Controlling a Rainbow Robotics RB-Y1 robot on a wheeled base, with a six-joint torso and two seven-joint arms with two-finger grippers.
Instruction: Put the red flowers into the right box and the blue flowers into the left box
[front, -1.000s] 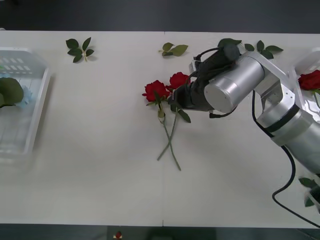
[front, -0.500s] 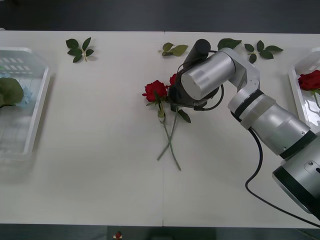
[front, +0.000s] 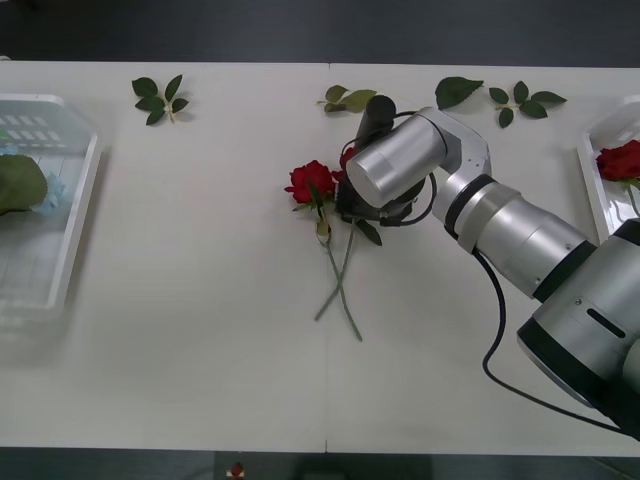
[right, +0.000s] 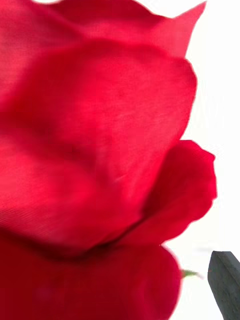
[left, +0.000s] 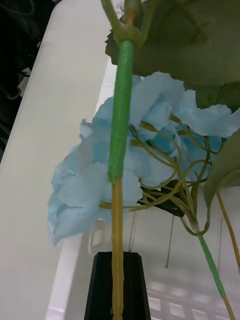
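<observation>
Two red flowers lie mid-table with crossed stems: one bloom (front: 312, 181) in plain sight, the other (front: 347, 157) mostly under my right arm's wrist (front: 392, 168). In the right wrist view that rose (right: 95, 150) sits right against the camera, with one black fingertip (right: 223, 282) at the corner, so the right gripper is open. A third red flower (front: 620, 160) lies in the right box (front: 590, 165). My left gripper (left: 117, 285) is shut on the stem of a blue flower (left: 150, 150) above the left box (front: 70, 230). Its leaf (front: 20, 183) shows there.
Loose green leaf sprigs lie along the table's far side (front: 158, 98), (front: 348, 98), (front: 458, 90), (front: 525, 100). The right arm's elbow and cable (front: 500, 330) reach over the table's right part. Bare white tabletop (front: 200, 330) lies between the left box and the roses.
The right arm has swung left and down over the right-hand rose in the middle, now hiding most of it. Both roses have not moved.
</observation>
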